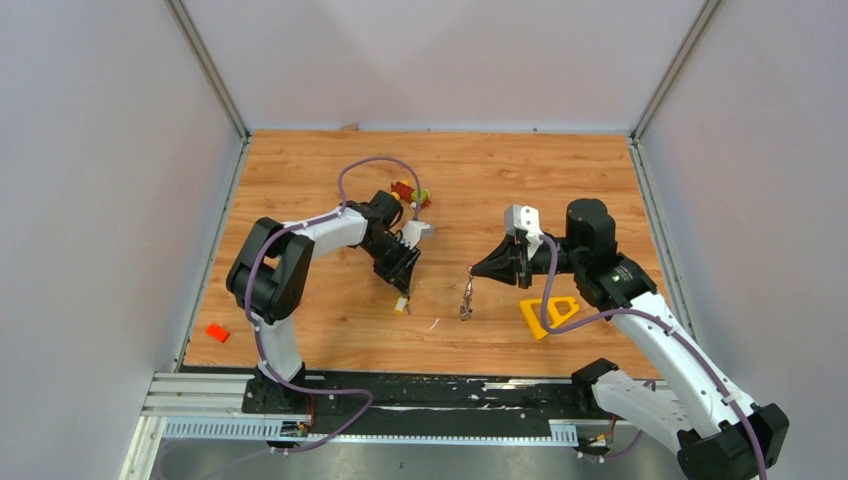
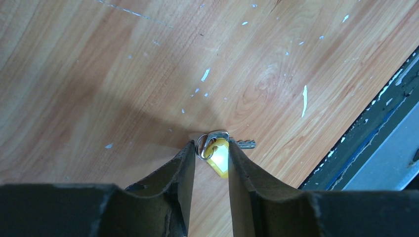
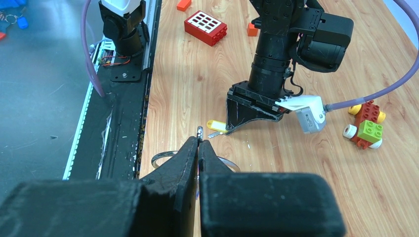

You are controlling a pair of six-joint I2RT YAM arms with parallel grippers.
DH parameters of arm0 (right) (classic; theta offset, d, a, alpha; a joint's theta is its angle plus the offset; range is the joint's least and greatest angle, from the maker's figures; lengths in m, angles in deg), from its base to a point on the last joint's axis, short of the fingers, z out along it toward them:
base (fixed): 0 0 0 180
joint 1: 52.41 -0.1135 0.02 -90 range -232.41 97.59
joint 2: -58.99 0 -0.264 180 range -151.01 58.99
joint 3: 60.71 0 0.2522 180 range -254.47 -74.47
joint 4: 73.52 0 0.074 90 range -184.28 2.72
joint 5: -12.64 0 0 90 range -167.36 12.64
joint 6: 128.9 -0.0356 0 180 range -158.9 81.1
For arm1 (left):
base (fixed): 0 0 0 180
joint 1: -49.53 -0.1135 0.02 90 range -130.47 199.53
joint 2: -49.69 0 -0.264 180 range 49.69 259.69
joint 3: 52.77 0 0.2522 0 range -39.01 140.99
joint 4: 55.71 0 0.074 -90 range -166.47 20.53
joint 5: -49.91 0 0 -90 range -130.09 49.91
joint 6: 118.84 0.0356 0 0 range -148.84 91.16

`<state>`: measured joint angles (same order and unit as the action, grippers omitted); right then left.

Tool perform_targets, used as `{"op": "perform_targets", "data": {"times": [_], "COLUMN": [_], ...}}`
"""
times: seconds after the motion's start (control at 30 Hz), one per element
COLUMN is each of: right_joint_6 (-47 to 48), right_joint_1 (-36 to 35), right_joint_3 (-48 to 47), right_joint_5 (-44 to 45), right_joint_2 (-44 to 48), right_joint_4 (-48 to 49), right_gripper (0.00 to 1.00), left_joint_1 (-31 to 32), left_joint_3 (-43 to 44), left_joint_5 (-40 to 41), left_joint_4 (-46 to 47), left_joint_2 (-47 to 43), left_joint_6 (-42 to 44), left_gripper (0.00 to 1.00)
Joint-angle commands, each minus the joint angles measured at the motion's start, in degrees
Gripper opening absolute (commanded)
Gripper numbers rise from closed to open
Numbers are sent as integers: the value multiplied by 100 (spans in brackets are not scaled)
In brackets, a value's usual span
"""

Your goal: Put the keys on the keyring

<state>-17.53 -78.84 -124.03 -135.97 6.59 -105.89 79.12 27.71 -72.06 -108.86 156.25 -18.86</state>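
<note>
Centring yellow-tagged key [image 2: 217, 135] between part-spread left jaws, closing squarely on tag [image 2: 220, 158], leaving blade [image 2: 245, 143] clear; holding keyring [image 3: 161, 157] steady in pressed-together right jaws.

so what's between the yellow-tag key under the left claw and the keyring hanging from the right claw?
Nothing but bare wood tabletop between the yellow-tag key and the keyring, apart from one tiny white fleck. The top external view shows it.
</note>
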Motion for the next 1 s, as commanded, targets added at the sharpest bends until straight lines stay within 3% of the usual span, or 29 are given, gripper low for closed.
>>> {"op": "perform_targets", "data": {"times": [0.0,0.5,0.97], "right_joint_6": [77,91,100], "right_joint_1": [33,34,33], "right_joint_3": [-133,-124,-124], "right_joint_5": [-50,-13,-11], "right_joint_2": [22,-51,-71], "right_joint_4": [181,184,187], "right_gripper": [0,0,0], "left_joint_1": [12,12,12], "left_joint_3": [-38,-92,-153], "left_joint_5": [-163,-430,-381], "left_joint_4": [85,164,238], "left_joint_2": [56,-220,-261], "left_joint_6": [-194,-199,-223], "left_gripper": [39,22,31]}}
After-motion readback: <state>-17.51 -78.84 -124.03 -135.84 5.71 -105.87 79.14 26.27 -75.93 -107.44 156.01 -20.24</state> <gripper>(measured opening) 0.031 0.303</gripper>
